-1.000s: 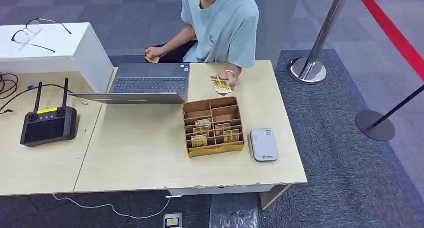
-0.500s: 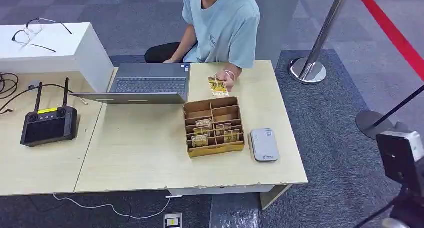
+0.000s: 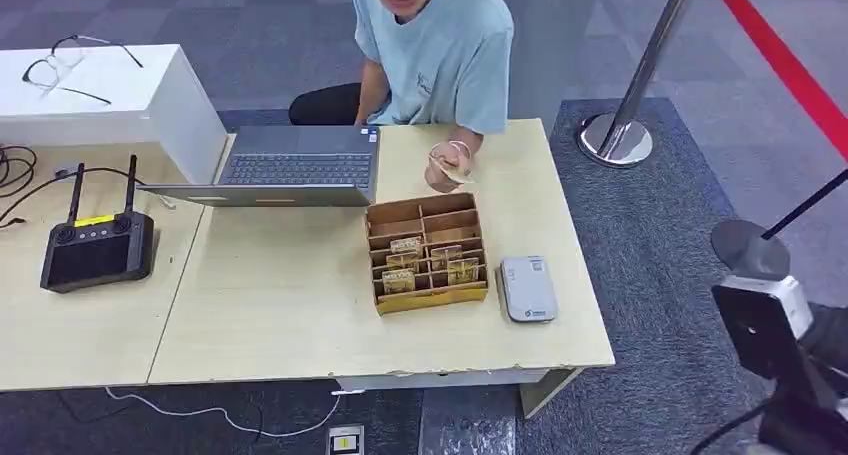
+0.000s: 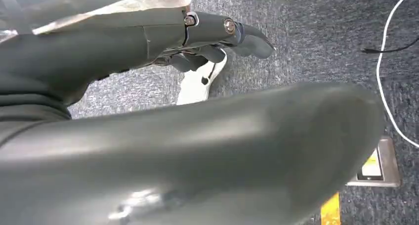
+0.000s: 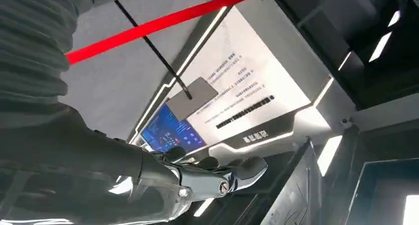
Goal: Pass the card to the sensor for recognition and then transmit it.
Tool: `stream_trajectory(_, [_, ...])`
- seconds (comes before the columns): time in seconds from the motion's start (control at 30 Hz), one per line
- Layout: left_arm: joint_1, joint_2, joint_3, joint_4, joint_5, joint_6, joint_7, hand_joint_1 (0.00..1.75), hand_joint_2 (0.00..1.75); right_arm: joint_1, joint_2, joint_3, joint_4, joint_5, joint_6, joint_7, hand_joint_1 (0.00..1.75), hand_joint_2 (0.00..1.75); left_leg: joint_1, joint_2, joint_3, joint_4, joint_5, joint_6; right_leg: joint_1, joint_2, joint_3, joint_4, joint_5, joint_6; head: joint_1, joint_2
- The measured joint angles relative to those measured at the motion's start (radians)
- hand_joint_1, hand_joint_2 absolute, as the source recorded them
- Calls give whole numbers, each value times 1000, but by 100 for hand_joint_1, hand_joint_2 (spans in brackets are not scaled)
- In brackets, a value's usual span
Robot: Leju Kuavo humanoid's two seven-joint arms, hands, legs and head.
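Brown cardboard makes the little box (image 3: 427,254) that sits near the right end of the desk (image 3: 290,315), and a few cards (image 3: 430,260) stand in its front slots. Just beside the box, nearer the right edge, lies the grey sensor (image 3: 527,288). At the far edge of the desk a person sits and holds one more card (image 3: 452,175) up in a hand (image 3: 446,163), just behind the box. The task looks like it is at its very start, because no robot hand has a card yet. The right robot hand (image 5: 217,178) is off past the right edge of the desk, pointing up and away, with nothing in it, and its fingers look loosely curled; I cannot tell for sure how wide they are. The left robot hand (image 4: 217,37) hangs low over the carpet and holds nothing, its fingers stretched out a bit. Next, I think a robot hand must come over the desk, pick up a card, and bring it flat above the sensor.
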Motion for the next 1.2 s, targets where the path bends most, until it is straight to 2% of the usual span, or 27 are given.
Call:
stream_trajectory(0.07, [0, 0, 0, 0, -7, -5, 1, 0, 0, -39, -14, 38, 5, -19, 38, -2, 0, 175, 0, 1, 0, 0, 0, 0, 0, 2, 0, 0, 0, 0, 0, 0])
stream_trajectory(0.2, [-4, -2, -3, 0, -26, -18, 14, 0, 0, -162, -19, 169, 47, -39, 165, -21, 0, 175, 1, 2, 1, 0, 0, 0, 1, 2, 0, 0, 0, 0, 0, 0])
stream_trajectory(0.27, [-4, -2, -9, 0, -37, -22, 19, 0, 0, -224, -15, 248, 93, -50, 234, -34, 0, 175, 1, 2, 0, 0, 1, -1, 1, 2, 0, 0, 1, 0, 0, 0])
stream_trajectory(0.37, [-6, -3, -23, 0, -51, -27, 19, 0, 0, -313, 2, 389, 186, -63, 291, -57, 0, 175, 1, 1, 0, 0, 1, -1, 1, 2, 0, 0, 1, -1, 0, 0])
stream_trajectory(0.47, [-11, -3, -39, -1, -82, -37, 29, 0, 0, -410, 29, 526, 312, -102, 394, -127, 0, 175, 1, 1, 0, 0, 1, -1, 1, 2, 0, 1, 1, -1, -1, 0])
stream_trajectory(0.6, [-14, -3, -57, -2, -95, -42, 31, 0, 0, -481, 72, 671, 454, -126, 392, -165, 0, 175, 2, -2, -2, 0, 1, -1, 2, -1, -1, 1, 1, -1, 0, 0])
stream_trajectory(0.77, [-14, -3, -76, -2, -98, -42, 34, 0, 0, -530, 104, 789, 579, -143, 394, -174, 0, 175, 2, -1, -3, 0, 1, -1, 2, 0, -2, 1, 0, -1, 0, 0])
stream_trajectory(0.93, [-13, -2, -90, -2, -100, -42, 37, 0, 0, -554, 122, 849, 653, -174, 404, -173, 0, 175, 2, -1, -3, 0, 1, -1, 2, 0, -3, 1, 0, -1, 0, 0])
stream_trajectory(1.2, [-13, -1, -99, -2, -100, -42, 37, 0, 0, -566, 135, 894, 730, -174, 395, -173, 0, 175, 2, -1, -3, 0, 1, -1, 2, 0, -2, 1, 1, -1, 0, 0])
